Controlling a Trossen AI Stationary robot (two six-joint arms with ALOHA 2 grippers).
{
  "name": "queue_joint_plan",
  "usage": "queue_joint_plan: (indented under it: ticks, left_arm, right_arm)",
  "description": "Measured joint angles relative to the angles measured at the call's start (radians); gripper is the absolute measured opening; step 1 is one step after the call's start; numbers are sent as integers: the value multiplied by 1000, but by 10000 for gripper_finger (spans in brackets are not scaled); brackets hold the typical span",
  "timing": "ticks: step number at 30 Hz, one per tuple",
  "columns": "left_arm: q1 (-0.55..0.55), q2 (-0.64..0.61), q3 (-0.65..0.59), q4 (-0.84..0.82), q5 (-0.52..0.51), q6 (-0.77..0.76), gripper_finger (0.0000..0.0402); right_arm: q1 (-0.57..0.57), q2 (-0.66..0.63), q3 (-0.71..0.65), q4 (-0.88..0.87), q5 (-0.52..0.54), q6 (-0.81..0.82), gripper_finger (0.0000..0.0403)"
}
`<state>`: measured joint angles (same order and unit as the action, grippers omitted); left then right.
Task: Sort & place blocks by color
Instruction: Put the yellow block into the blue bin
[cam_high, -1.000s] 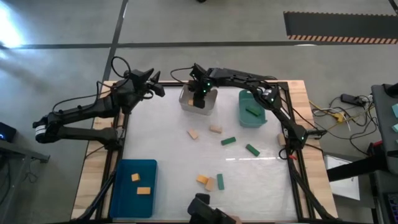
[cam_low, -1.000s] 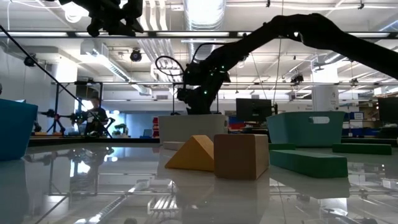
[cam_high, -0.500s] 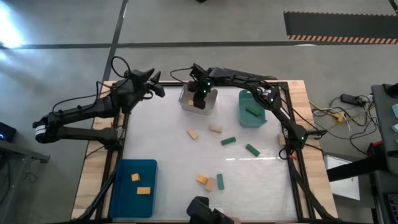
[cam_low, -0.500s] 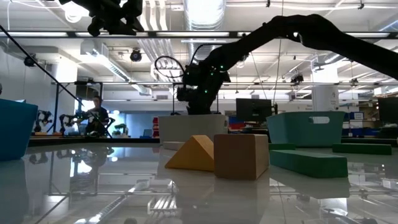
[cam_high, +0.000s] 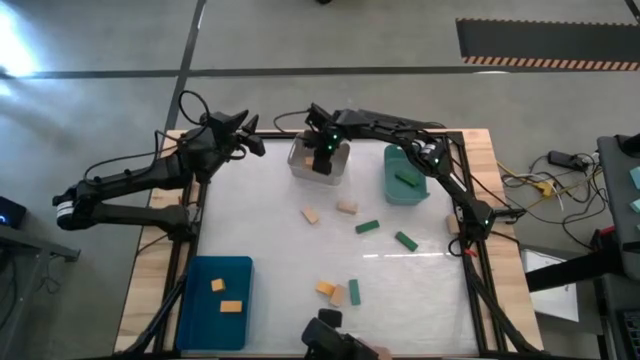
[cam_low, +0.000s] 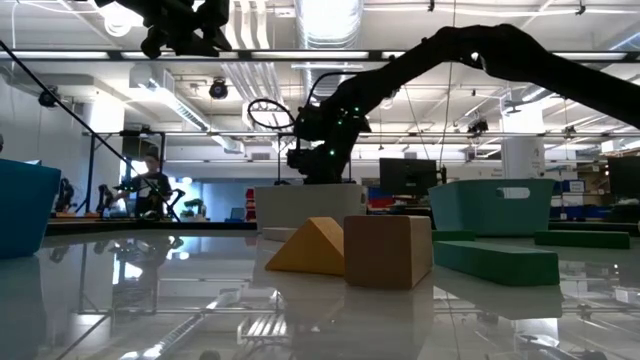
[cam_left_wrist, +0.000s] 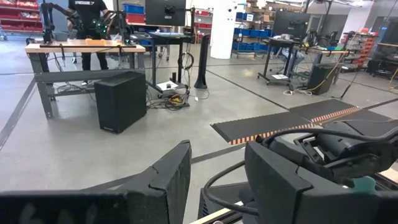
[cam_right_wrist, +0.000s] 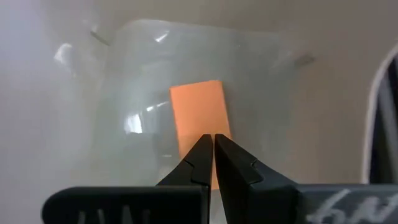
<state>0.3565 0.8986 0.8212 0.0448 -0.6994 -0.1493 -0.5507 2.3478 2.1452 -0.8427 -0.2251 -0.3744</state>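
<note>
My right gripper (cam_right_wrist: 214, 138) is shut and empty. It hangs over the clear bin (cam_high: 298, 170) at the table's far edge, its fingertips just above an orange-toned bar (cam_right_wrist: 199, 109) lying flat on the bin floor. My left gripper (cam_left_wrist: 217, 180) is open and waits raised over the far left corner (cam_high: 250, 135). Loose on the table lie two tan blocks (cam_high: 311, 215) (cam_high: 347, 207), two green bars (cam_high: 367, 227) (cam_high: 405, 240), and a near cluster of an orange (cam_high: 325, 289), a tan (cam_high: 339, 296) and a green block (cam_high: 354, 292).
The green bin (cam_high: 390, 190) stands right of the clear bin and holds a green bar (cam_high: 405, 180). The blue bin (cam_high: 200, 320) sits at the near left corner with two orange blocks (cam_high: 217, 285) (cam_high: 231, 306) inside. A person stands at a bench far behind the table (cam_low: 150, 185).
</note>
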Motion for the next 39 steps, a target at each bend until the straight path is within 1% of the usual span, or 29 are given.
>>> queue_joint_plan:
  ticks: [8, 11, 13, 15, 17, 24, 28, 30, 33, 39]
  left_arm:
    - [-3, -2, 1, 0, 0, 0, 136]
    - [-3, -2, 1, 0, 3, 0, 136]
    - [-3, -2, 1, 0, 8, 0, 136]
    - [-3, -2, 1, 0, 9, 0, 136]
    - [-4, -3, 1, 0, 10, 0, 136]
    - [-5, -6, 1, 0, 13, 0, 136]
    - [-5, -6, 0, 0, 13, 3, 136]
    - [-6, -6, -1, 0, 14, 3, 136]
    - [-6, -5, -3, 0, 14, 8, 136]
    - [-6, -7, -7, 0, 16, 9, 136]
  right_arm:
    - [-2, -1, 34, -27, -6, 9, 8]
    - [-3, -2, 42, -36, -23, 8, 12]
    - [-5, -3, 43, -36, -61, 9, 22]
    - [-6, -3, 43, -38, -100, 10, 40]
    - [-6, -3, 43, -37, -113, 17, 65]
    - [-10, -3, 43, -38, -112, -25, 180]
    - [-11, -4, 39, -38, -107, -72, 229]
    - [-11, -4, 31, -34, -107, -77, 242]
    - [-11, -1, 16, -20, -93, -82, 250]
    - [-11, 33, 4, -2, -89, -71, 238]
